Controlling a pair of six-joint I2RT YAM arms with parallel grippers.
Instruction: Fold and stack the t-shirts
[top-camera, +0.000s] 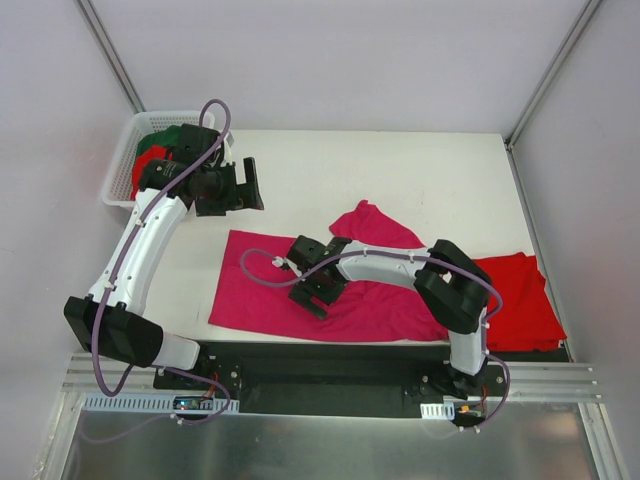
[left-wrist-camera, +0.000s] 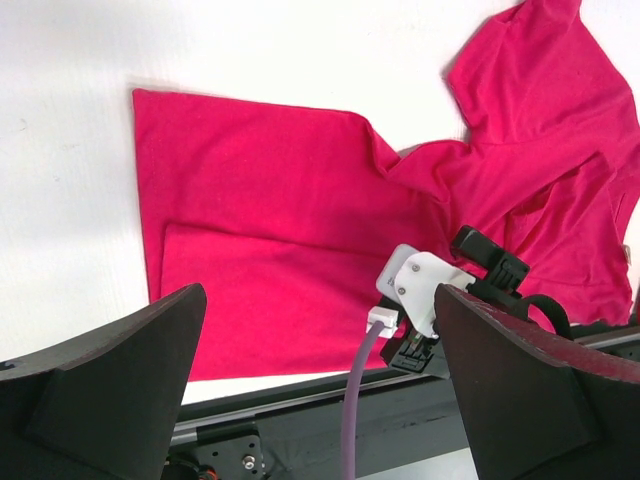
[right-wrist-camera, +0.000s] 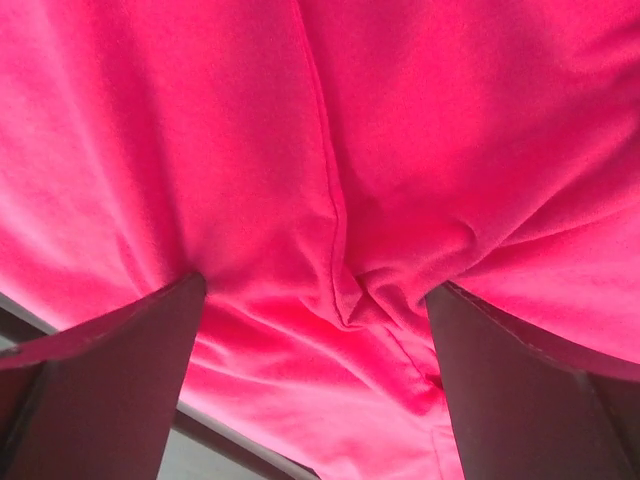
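Note:
A magenta-pink t-shirt (top-camera: 270, 285) lies partly spread on the white table, its upper part bunched toward the right (left-wrist-camera: 530, 130). My right gripper (top-camera: 318, 290) is low over its middle, jaws open. In the right wrist view the fingers (right-wrist-camera: 110, 370) straddle a wrinkled seam (right-wrist-camera: 340, 260) of the cloth, holding nothing. My left gripper (top-camera: 238, 190) hangs open and empty above the table, beyond the shirt's far left corner. In its wrist view the shirt (left-wrist-camera: 270, 220) lies below and ahead. A bright red t-shirt (top-camera: 515, 295) lies flat at the right.
A white lattice basket (top-camera: 118, 170) stands at the far left corner with a red shirt (top-camera: 148, 168) and a dark green one (top-camera: 165, 135) inside. The black mounting rail (top-camera: 320, 360) runs along the near edge. Grey walls close in on both sides.

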